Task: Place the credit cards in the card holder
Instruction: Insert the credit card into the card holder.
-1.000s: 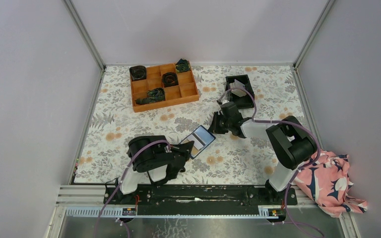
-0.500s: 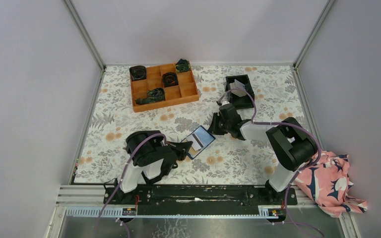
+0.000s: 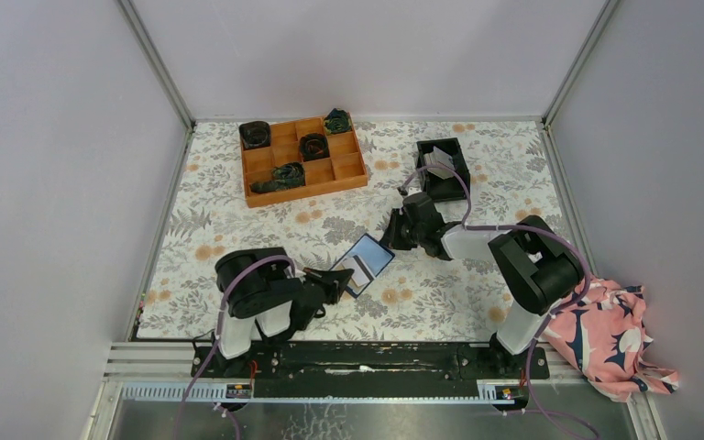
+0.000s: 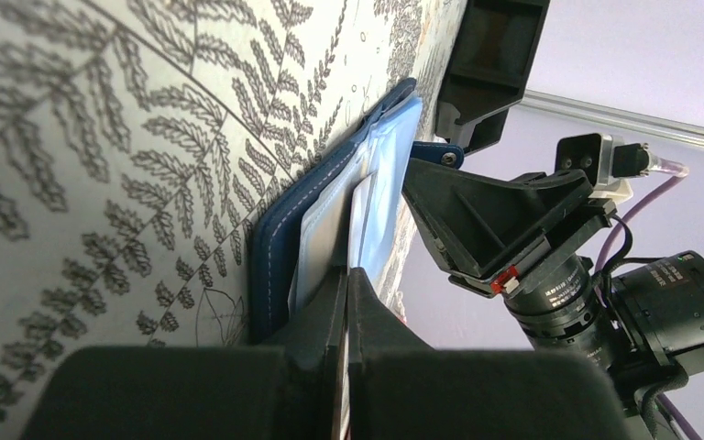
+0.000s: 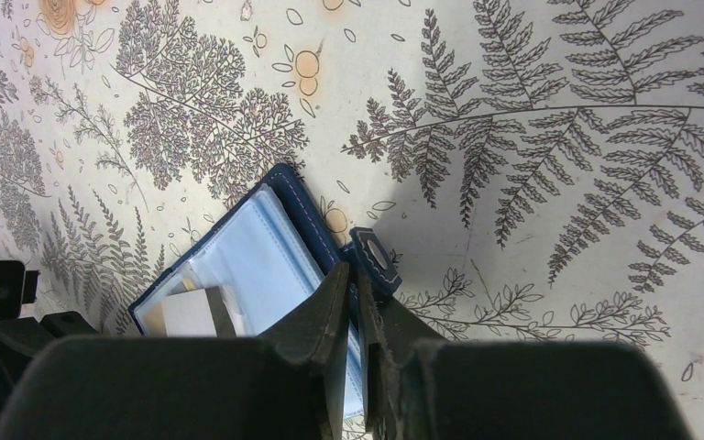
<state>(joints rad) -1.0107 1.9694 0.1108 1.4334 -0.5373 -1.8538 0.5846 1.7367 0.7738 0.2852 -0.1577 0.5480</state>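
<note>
Place: lab robot test cell.
Walls: plain pale panels (image 3: 64, 165) on metal posts (image 3: 159, 69), beyond and beside the left claw (image 3: 339, 276) and right claw (image 3: 388, 236).
Base: 2 arms (image 3: 252, 286) on a black rail (image 3: 376, 356), nearer than both claws.

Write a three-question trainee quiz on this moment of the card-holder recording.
1. True or false: the card holder is folded shut.
2. What does the right end effector pinch? A) the orange tray B) the card holder's edge beside the snap tab C) the pink cloth
3. Fill in: the left end effector is closed on a ___ at the open holder.
Key: 1 false, it lies open; 2 B; 3 credit card.
</note>
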